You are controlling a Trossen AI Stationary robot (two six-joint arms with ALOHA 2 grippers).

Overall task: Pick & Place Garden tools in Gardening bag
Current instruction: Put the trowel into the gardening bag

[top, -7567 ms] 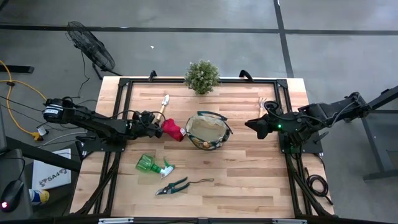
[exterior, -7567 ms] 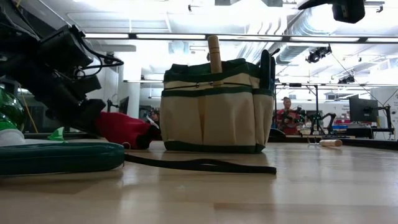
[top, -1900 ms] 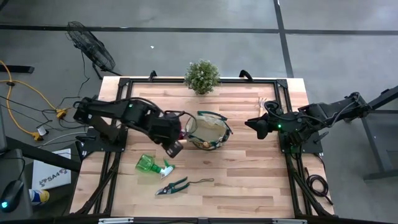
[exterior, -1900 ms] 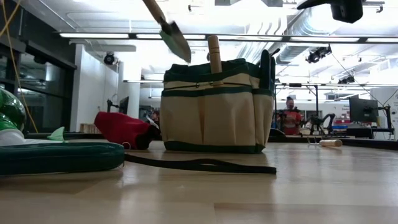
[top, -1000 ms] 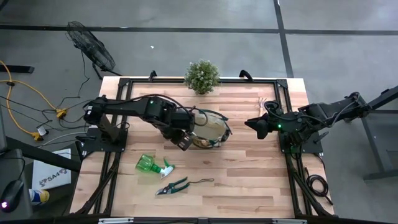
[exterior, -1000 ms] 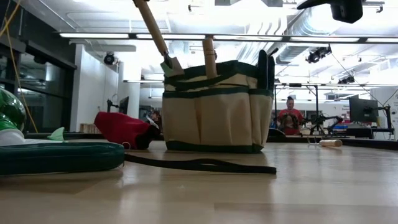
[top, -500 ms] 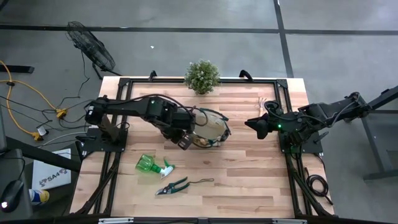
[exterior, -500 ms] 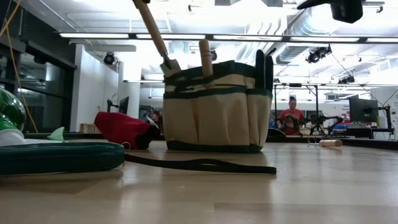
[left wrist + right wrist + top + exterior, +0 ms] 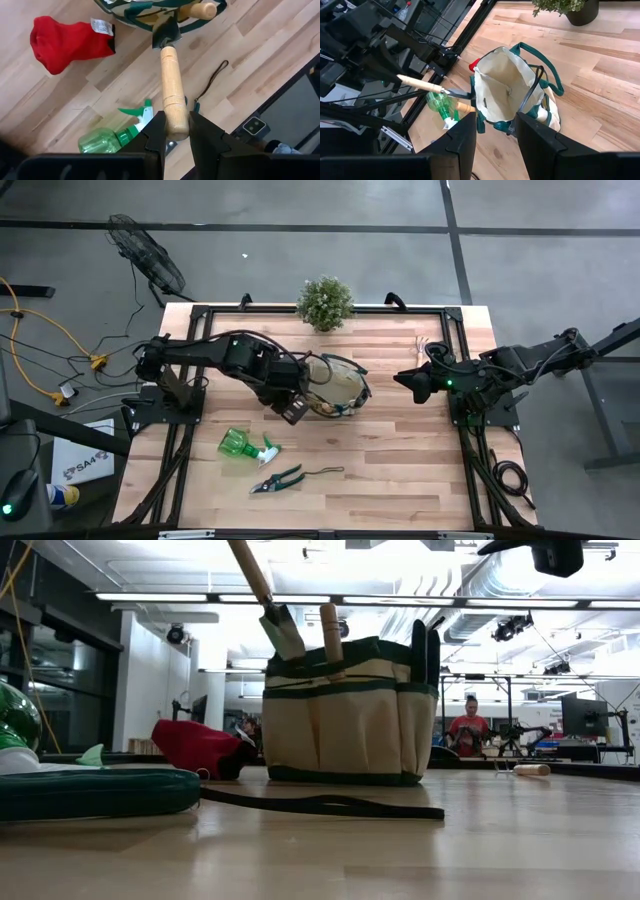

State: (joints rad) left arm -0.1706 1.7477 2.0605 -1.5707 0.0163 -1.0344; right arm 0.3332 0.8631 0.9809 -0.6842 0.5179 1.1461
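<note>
My left gripper (image 9: 292, 408) is shut on a wooden-handled trowel (image 9: 262, 592) beside the tan gardening bag (image 9: 335, 388). The trowel slants down, and its blade (image 9: 283, 632) is at the bag's left rim. Another wooden handle (image 9: 331, 628) sticks up out of the bag. The red glove (image 9: 70, 37), green spray bottle (image 9: 245, 445) and pruners (image 9: 278, 478) lie on the table. A small rake (image 9: 425, 343) lies at the far right. My right gripper (image 9: 402, 383) is open and waits to the right of the bag. My left gripper pinches the trowel's wooden handle near its free end (image 9: 173, 112) between its two fingers (image 9: 156, 131). The handle runs on forward from the fingers and slants down toward the bag. The trowel hangs clear of the table, blade end (image 9: 165, 35) lowest, at the bag's rim.
A bushy potted plant (image 9: 324, 302) stands at the far edge behind the bag. The pruners' dark strap (image 9: 320, 806) lies across the boards in front of the bag. A person (image 9: 466, 730) stands in the room beyond the table.
My left gripper brought the trowel's blade down against the bag's left rim. It has since risen a little, so the whole blade shows above the rim. The bag stays upright.
</note>
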